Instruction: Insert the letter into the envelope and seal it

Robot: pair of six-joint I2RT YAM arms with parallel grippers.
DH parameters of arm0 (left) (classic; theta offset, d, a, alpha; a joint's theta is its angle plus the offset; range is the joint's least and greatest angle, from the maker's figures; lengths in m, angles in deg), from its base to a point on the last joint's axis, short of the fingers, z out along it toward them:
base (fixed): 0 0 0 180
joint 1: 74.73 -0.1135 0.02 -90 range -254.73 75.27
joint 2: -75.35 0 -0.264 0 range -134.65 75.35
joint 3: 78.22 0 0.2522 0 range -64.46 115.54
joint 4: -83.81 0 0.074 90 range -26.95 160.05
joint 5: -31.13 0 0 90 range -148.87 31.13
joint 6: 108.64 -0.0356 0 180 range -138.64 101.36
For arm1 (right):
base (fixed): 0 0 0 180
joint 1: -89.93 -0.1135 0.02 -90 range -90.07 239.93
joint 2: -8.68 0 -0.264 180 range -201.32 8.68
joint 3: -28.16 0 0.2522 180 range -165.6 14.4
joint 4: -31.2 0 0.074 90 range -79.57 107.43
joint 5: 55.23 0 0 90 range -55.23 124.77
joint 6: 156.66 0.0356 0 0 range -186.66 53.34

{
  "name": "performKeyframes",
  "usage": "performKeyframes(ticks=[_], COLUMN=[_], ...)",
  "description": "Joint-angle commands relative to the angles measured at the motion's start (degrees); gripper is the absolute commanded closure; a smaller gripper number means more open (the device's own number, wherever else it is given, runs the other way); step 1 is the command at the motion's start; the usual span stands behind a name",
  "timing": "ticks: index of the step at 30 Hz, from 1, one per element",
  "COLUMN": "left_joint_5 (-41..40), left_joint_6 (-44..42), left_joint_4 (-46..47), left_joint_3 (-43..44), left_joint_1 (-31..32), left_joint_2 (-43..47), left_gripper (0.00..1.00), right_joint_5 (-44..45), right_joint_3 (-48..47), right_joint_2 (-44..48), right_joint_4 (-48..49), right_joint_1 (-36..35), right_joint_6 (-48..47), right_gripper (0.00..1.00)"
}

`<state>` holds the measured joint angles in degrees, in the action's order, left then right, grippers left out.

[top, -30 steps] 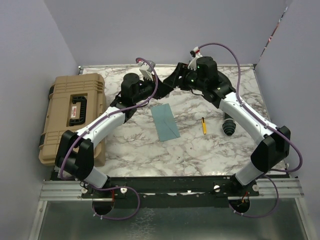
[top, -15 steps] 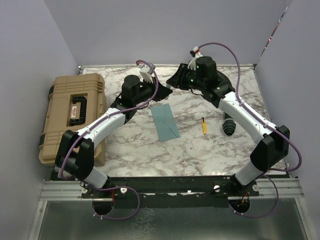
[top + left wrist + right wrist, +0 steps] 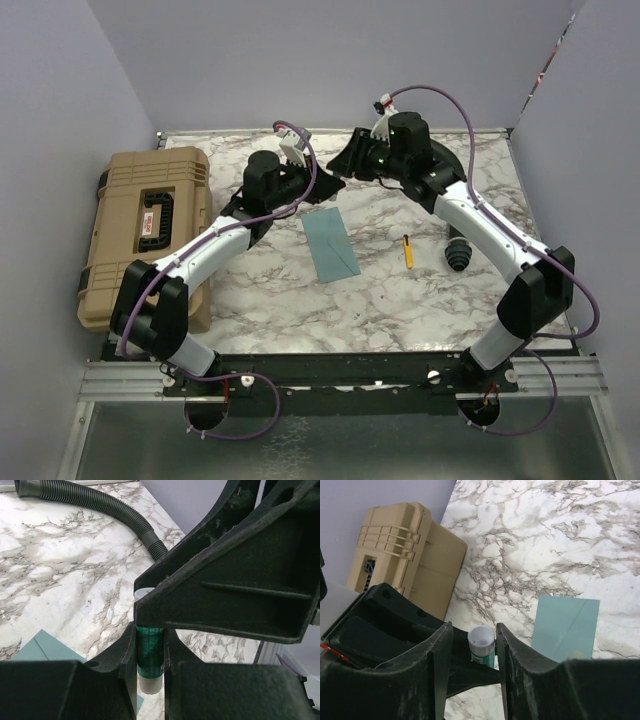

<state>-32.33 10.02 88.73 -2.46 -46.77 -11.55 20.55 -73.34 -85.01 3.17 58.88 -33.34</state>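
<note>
my left claw [image 3: 149, 647] grips glue stick [image 3: 149, 664] | right claw [image 3: 474, 631] straddles cap [image 3: 481, 639], grip unclear | letter unseen; sealing envelope [image 3: 331, 245] likely remains

readable text: none | green tube [image 3: 150, 652] label: blurred | tan case [image 3: 115, 215] markings: too small

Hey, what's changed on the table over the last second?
The right gripper edged left and its jaws narrowed around the top of the green tube held in the left gripper. The envelope, yellow pen and tan case stayed put.
</note>
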Motion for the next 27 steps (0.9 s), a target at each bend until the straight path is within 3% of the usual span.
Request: performKeyframes(ticks=[1, 8, 12, 17, 21, 24, 26, 27], left_joint_5=[1.7, 3.2, 11.9, 28.3, 34.7, 35.4, 33.9, 32.3], left_joint_6=[-0.1, 0.4, 3.4, 8.1, 14.1, 14.2, 14.3, 14.4], left_joint_4=[1.6, 1.5, 3.0, 8.3, 16.7, 17.1, 17.3, 17.3], left_joint_3=[0.1, -0.1, 0.4, 1.5, 1.6, 3.0, 3.5, 3.4], left_joint_1=[0.0, -0.2, -1.2, -1.2, -1.1, -0.9, -0.9, -1.0], left_joint_2=[0.8, 1.3, 1.6, 1.0, 1.0, 0.7, 0.3, 0.2], left_gripper=[1.00, 1.00, 1.00, 1.00, 1.00, 1.00, 1.00, 1.00], right_joint_5=[-2.9, -3.1, -14.3, -47.3, -60.2, -62.9, -56.3, -50.5], right_joint_3=[-1.4, -0.3, 5.4, 16.5, 15.5, 16.7, 15.2, 13.0], right_joint_2=[-1.6, -0.4, 2.7, 6.7, 6.3, 6.4, 6.6, 6.5], right_joint_4=[-1.3, -0.4, 7.8, 38.5, 42.9, 48.8, 39.8, 31.3], right_joint_1=[-0.2, 0.2, 4.1, 9.8, 10.0, 10.1, 10.1, 10.0], right_joint_6=[-0.3, -0.6, -3.2, -0.2, 1.3, 6.0, 2.1, -1.2], right_gripper=[0.60, 0.99, 1.00, 0.99, 0.99, 0.99, 0.97, 0.85])
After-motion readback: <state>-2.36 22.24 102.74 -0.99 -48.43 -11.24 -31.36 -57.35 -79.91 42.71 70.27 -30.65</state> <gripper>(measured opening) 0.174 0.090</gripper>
